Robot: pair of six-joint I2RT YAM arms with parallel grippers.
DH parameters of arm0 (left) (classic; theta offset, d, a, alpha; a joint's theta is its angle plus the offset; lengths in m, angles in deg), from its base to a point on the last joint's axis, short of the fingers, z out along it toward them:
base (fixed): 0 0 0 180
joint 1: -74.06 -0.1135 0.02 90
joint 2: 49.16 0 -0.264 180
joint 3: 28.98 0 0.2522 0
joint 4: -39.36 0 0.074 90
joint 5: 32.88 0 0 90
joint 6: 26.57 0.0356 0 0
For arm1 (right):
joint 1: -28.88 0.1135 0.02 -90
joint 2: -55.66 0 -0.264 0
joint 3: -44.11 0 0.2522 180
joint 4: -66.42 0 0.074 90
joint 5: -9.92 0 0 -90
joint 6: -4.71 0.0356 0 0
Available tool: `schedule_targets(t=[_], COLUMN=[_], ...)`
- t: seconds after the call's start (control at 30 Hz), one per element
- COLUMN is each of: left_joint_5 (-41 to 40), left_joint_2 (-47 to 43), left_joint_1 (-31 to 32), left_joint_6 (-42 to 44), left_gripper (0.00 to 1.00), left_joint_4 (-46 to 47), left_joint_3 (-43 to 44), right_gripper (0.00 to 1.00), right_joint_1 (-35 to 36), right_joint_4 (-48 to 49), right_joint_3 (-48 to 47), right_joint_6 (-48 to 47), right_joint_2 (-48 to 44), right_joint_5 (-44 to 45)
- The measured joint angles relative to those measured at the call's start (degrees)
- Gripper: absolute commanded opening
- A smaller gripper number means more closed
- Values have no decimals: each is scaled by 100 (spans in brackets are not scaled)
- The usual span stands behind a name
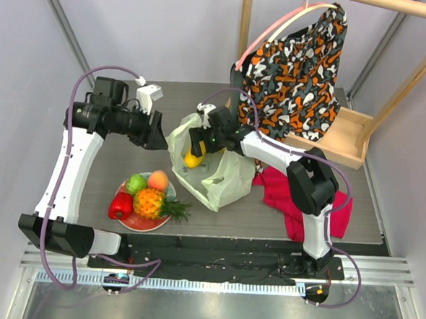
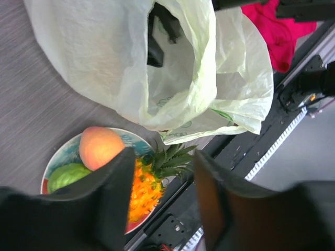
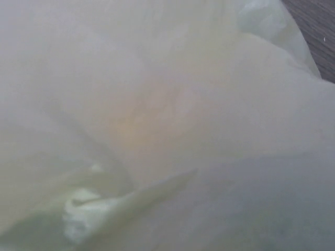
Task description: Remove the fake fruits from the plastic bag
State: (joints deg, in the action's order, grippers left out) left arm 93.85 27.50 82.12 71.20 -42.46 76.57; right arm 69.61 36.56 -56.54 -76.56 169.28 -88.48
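The pale yellow-green plastic bag (image 1: 223, 178) lies mid-table with its mouth facing up and left; it also shows in the left wrist view (image 2: 104, 63). My right gripper (image 1: 197, 151) reaches into the mouth and a yellow mango (image 1: 192, 160) sits at its tip, apparently held. Bag film (image 3: 167, 104) covers the whole right wrist view. A peach (image 1: 158, 179), a green fruit (image 1: 135, 184), a pineapple (image 1: 151, 203) and a red piece (image 1: 120, 206) lie on the plate (image 1: 126, 224). My left gripper (image 1: 151, 134) (image 2: 163, 157) is open and empty, left of the bag.
A red cloth (image 1: 290, 197) lies right of the bag. An orange-black-white garment (image 1: 298, 63) hangs from a wooden rack (image 1: 345, 135) at the back right. The plate sits near the table's front edge.
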Motion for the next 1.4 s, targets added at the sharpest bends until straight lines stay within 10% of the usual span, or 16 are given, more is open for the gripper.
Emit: schedule_targets(t=[0.23, 0.43, 0.73, 1.03, 1.2, 1.4], left_joint_5=[55, 55, 11, -74, -184, -769], left_joint_2=[247, 245, 245, 614, 894, 964], left_joint_1=[164, 164, 164, 164, 164, 138], left_joint_6=[2, 13, 13, -13, -76, -111], left_gripper=[1, 0, 0, 0, 65, 91], left_joint_4=[48, 50, 50, 72, 155, 0], left_joint_3=[-2, -2, -2, 494, 981, 1867], right_gripper=[85, 79, 31, 26, 26, 26], right_joint_1=[0, 0, -2, -190, -286, -94], right_joint_4=[22, -63, -181, -627, -675, -1113], right_joint_3=[-610, -809, -791, -437, 22, 140], right_joint_6=[931, 1449, 1250, -162, -1001, -2004], right_joint_2=[686, 1029, 1049, -444, -2140, -2896], right_joint_5=[391, 514, 304, -697, -1510, -2463])
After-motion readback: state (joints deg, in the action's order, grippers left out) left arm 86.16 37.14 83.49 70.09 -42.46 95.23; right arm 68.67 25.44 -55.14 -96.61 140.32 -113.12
